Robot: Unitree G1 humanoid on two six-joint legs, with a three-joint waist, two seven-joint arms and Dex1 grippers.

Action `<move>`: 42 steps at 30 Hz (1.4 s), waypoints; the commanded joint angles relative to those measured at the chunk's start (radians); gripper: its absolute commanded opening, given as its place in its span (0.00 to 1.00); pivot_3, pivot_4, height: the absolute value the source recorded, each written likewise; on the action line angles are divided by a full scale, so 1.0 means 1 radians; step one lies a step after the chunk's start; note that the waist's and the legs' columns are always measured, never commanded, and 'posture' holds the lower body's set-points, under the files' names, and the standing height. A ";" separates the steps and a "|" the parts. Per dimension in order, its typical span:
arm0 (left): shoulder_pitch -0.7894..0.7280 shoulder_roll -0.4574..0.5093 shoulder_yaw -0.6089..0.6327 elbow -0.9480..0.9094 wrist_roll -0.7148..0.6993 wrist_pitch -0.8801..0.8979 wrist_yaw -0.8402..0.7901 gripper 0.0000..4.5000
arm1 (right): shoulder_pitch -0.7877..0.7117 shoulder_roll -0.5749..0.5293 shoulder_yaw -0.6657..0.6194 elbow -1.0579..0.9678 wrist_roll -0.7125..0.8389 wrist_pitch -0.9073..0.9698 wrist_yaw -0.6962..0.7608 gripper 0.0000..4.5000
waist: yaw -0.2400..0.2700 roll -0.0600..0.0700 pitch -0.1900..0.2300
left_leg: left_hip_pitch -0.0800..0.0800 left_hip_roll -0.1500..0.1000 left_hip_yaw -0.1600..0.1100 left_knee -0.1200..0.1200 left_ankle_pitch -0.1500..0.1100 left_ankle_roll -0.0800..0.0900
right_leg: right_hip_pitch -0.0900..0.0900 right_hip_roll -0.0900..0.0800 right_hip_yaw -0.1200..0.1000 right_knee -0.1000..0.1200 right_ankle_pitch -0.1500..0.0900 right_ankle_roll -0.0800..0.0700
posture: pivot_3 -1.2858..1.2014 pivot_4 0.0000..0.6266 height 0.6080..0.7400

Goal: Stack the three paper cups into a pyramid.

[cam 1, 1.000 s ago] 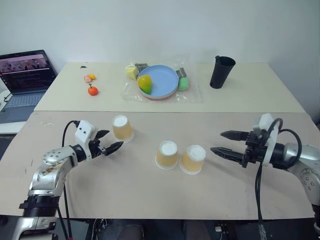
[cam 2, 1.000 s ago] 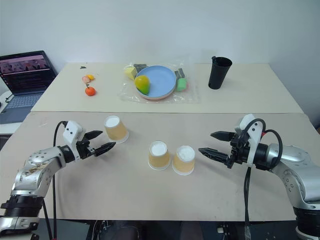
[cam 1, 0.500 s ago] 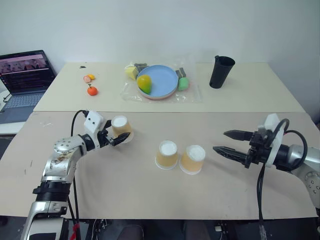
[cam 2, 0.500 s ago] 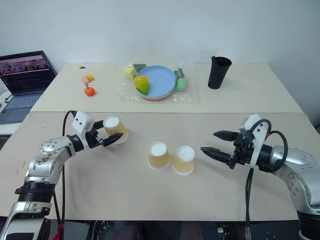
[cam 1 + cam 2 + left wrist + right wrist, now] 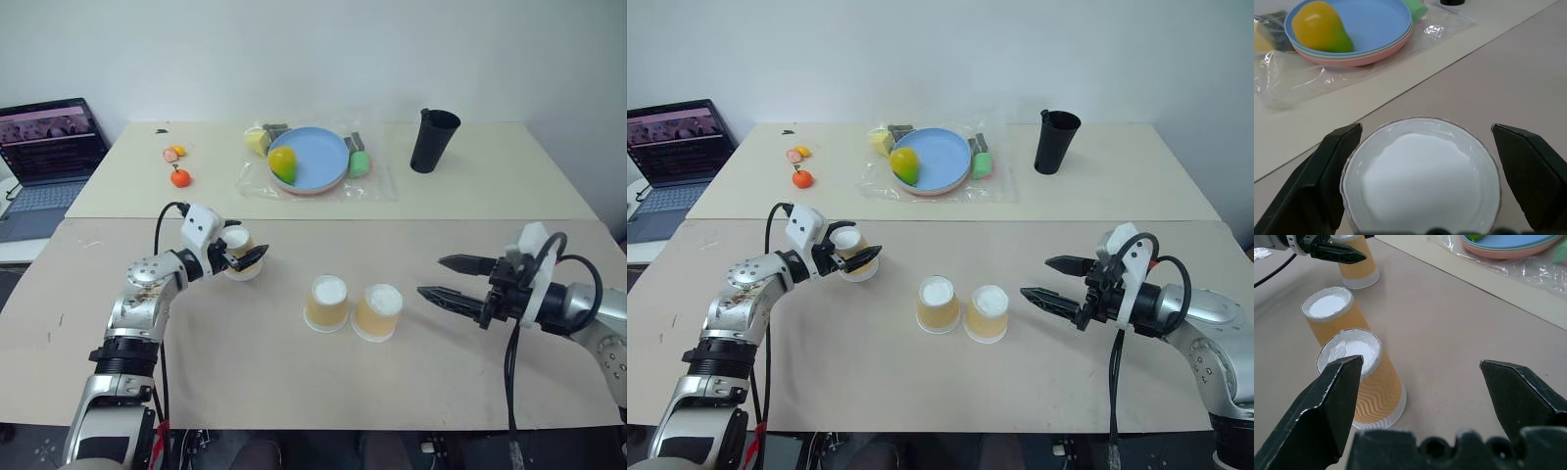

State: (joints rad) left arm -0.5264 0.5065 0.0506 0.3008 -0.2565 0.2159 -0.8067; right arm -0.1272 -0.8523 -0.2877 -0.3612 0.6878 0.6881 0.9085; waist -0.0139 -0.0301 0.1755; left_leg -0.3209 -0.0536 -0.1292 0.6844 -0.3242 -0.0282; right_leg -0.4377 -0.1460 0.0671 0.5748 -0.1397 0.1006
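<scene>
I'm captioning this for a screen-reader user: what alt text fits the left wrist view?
The left end effector straddles an upside-down paper cup, one black finger on each side of its white flat end. Beyond it on the tan table sit stacked blue and pink plates holding a yellow-green pear-shaped toy fruit, on clear plastic wrap.

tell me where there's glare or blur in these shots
Left wrist view: the plastic wrap under the blue plate throws bright glints, and the cup between the fingers looks soft. Right wrist view: its own fingers are sharp, and the nearest cup stays crisp. Left eye view: even, soft light and faint shadows.
</scene>
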 commanded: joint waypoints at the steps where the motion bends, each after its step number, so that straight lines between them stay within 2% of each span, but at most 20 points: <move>1: 0.003 0.008 0.012 -0.022 -0.005 -0.023 -0.014 0.66 | 0.005 -0.015 -0.047 -0.026 0.016 0.001 -0.007 1.00 | 0.000 0.000 0.000 | 0.000 0.000 0.000 0.000 0.000 0.000 | 0.000 0.000 0.000 0.000 0.000 0.000 | 0.52 0.24 0.82; 2: 0.002 0.009 0.013 -0.014 0.000 -0.024 -0.008 0.60 | 0.005 -0.016 -0.049 -0.025 0.017 0.000 -0.007 1.00 | 0.000 0.000 0.000 | 0.000 0.000 0.000 0.000 0.000 0.000 | 0.000 0.000 0.000 0.000 0.000 0.000 | 0.52 0.24 0.82; 3: -0.001 0.008 0.017 -0.007 -0.002 -0.022 -0.007 0.59 | 0.006 -0.016 -0.052 -0.025 0.020 0.002 -0.008 1.00 | -0.001 0.000 0.000 | 0.000 0.000 0.000 0.000 0.000 0.000 | 0.000 0.000 0.000 0.000 0.000 0.000 | 0.52 0.24 0.82; 11: -0.006 -0.004 -0.008 -0.061 -0.038 0.002 -0.073 0.59 | -0.006 -0.018 -0.033 -0.015 0.014 -0.002 -0.004 1.00 | 0.000 0.000 0.000 | 0.000 0.000 0.000 0.000 0.000 0.000 | 0.000 0.000 0.000 0.000 0.000 0.000 | 0.52 0.24 0.82; 14: -0.026 0.012 -0.036 -0.180 -0.129 0.097 -0.194 0.59 | -0.005 -0.026 -0.030 -0.014 0.017 0.004 0.007 1.00 | 0.000 0.000 0.000 | 0.000 0.000 0.000 0.000 0.000 0.000 | 0.000 0.000 0.000 0.000 0.000 0.000 | 0.52 0.24 0.82; 17: -0.075 0.062 -0.059 -0.310 -0.271 0.296 -0.323 0.59 | 0.015 -0.039 -0.045 -0.031 0.037 0.021 0.025 1.00 | 0.000 0.000 0.000 | -0.002 0.000 0.000 0.000 0.000 0.000 | 0.000 0.000 0.000 0.001 0.000 0.000 | 0.52 0.24 0.82; 20: -0.114 0.112 -0.085 -0.375 -0.348 0.396 -0.427 0.59 | 0.054 -0.055 -0.061 -0.058 0.044 0.026 0.044 1.00 | -0.002 0.000 0.000 | -0.002 0.000 0.000 0.000 0.000 0.001 | 0.000 0.000 0.000 0.002 0.000 0.001 | 0.52 0.24 0.82; 23: -0.177 0.129 -0.101 -0.370 -0.377 0.435 -0.486 0.59 | 0.105 -0.070 -0.092 -0.091 0.061 0.032 0.063 1.00 | -0.004 0.000 0.000 | -0.001 0.000 0.000 0.000 -0.001 0.001 | 0.000 0.000 0.000 0.001 -0.001 0.001 | 0.52 0.24 0.82; 28: -0.314 0.089 -0.070 -0.315 -0.476 0.532 -0.518 0.59 | 0.226 -0.079 -0.121 -0.178 0.056 0.024 0.078 1.00 | 0.000 -0.001 0.001 | -0.001 0.000 0.000 0.000 0.000 0.001 | 0.001 0.000 0.000 0.001 -0.002 0.003 | 0.52 0.24 0.82; 32: -0.363 0.065 -0.107 -0.291 -0.462 0.515 -0.551 0.59 | 0.264 -0.041 -0.126 -0.237 0.085 0.031 0.044 1.00 | -0.008 -0.001 0.001 | -0.001 0.000 0.000 0.000 0.000 0.001 | 0.004 0.000 0.000 0.000 -0.005 0.008 | 0.52 0.24 0.82; 42: -0.425 -0.036 -0.186 -0.162 -0.378 0.453 -0.574 0.59 | 0.297 -0.013 -0.135 -0.273 0.097 0.026 -0.024 1.00 | -0.001 -0.001 0.001 | -0.001 0.000 0.000 0.000 0.000 0.000 | 0.006 0.000 0.000 0.000 -0.005 0.008 | 0.52 0.24 0.82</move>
State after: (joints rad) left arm -0.9163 0.4807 -0.1320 0.1349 -0.6474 0.6936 -1.3763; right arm 0.1713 -0.8697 -0.3831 -0.6020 0.7678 0.7248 0.8916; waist -0.0145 -0.0315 0.1764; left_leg -0.3215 -0.0541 -0.1293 0.6849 -0.3242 -0.0281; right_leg -0.4318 -0.1460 0.0672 0.5748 -0.1448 0.1086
